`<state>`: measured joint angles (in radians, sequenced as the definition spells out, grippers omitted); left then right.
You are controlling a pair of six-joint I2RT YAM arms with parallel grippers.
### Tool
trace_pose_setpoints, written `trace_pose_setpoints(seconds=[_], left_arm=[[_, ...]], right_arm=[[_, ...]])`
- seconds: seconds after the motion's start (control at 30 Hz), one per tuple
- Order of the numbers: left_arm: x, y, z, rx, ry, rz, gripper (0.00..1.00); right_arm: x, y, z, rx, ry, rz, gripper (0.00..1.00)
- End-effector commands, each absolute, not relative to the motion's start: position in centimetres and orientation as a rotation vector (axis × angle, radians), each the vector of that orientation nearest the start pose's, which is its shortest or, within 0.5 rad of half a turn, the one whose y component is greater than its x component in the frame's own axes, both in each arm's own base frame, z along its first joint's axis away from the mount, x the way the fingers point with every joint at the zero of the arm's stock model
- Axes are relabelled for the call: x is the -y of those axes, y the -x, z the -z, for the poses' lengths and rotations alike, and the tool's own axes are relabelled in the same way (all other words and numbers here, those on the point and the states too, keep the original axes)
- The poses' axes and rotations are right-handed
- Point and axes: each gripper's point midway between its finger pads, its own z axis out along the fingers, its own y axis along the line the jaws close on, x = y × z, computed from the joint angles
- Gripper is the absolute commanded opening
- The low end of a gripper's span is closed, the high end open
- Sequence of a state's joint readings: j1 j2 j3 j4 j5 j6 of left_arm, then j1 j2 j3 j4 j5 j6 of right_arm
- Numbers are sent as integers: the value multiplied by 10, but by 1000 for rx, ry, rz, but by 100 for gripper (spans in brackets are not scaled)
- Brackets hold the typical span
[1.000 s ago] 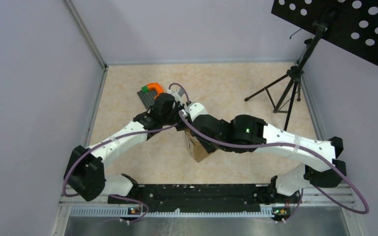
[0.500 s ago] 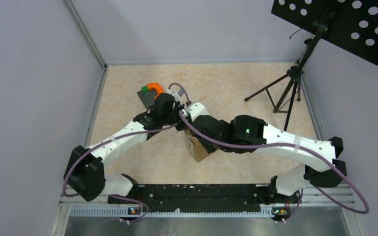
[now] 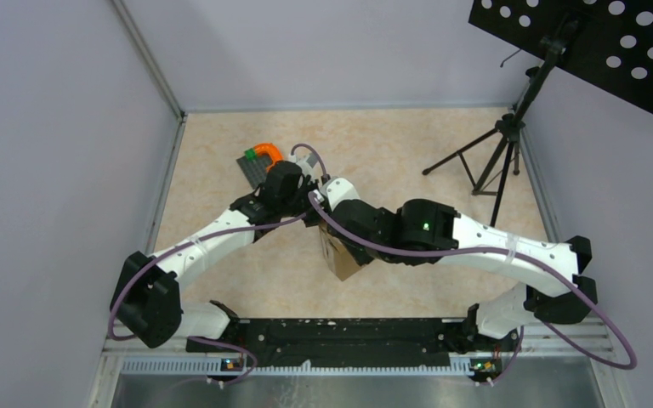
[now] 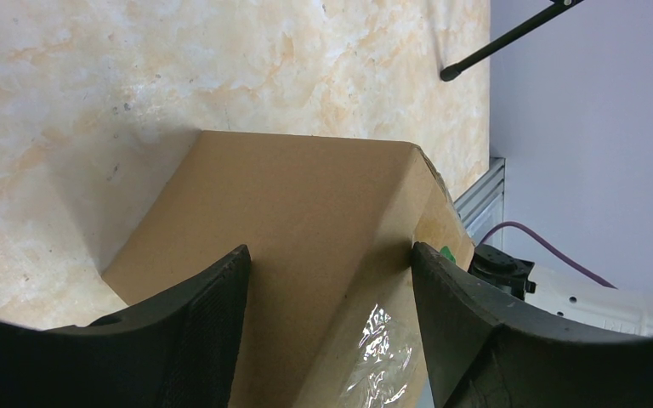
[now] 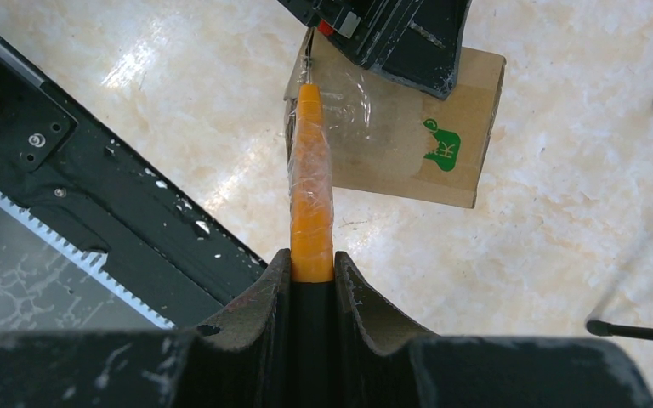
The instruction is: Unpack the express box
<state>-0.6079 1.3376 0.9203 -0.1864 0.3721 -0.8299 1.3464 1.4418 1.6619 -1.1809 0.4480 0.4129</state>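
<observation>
The express box (image 3: 341, 258) is a small brown carton with a clear tape seam and a green print, standing on the table's middle. My left gripper (image 4: 327, 255) is shut on it, one finger on each side of the box (image 4: 306, 204). My right gripper (image 5: 312, 259) is shut on an orange-handled cutter (image 5: 310, 183). The cutter's tip touches the taped left edge of the box (image 5: 408, 144), just below the left gripper (image 5: 391, 30). In the top view both grippers are mostly hidden under the crossed arms.
A dark grey plate with orange and green pieces (image 3: 259, 160) lies behind the left arm. A black tripod stand (image 3: 495, 157) with a perforated panel (image 3: 595, 42) stands at the back right. The black base rail (image 3: 349, 333) runs along the near edge.
</observation>
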Motion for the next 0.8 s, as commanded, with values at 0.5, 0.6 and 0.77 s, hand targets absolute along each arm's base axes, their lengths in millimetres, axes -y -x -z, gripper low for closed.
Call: trace_pose_setpoints(seconds=[0.5, 0.6, 0.77], left_arm=[[258, -253, -133, -2492, 149, 926, 69], [256, -257, -128, -2508, 102, 875, 69], [254, -262, -118, -2555, 8, 790, 69]], right_arm=[[-281, -111, -245, -2311, 1026, -164, 0], [-280, -109, -250, -2302, 1035, -187, 0], [-276, -109, -257, -2290, 1044, -188, 0]])
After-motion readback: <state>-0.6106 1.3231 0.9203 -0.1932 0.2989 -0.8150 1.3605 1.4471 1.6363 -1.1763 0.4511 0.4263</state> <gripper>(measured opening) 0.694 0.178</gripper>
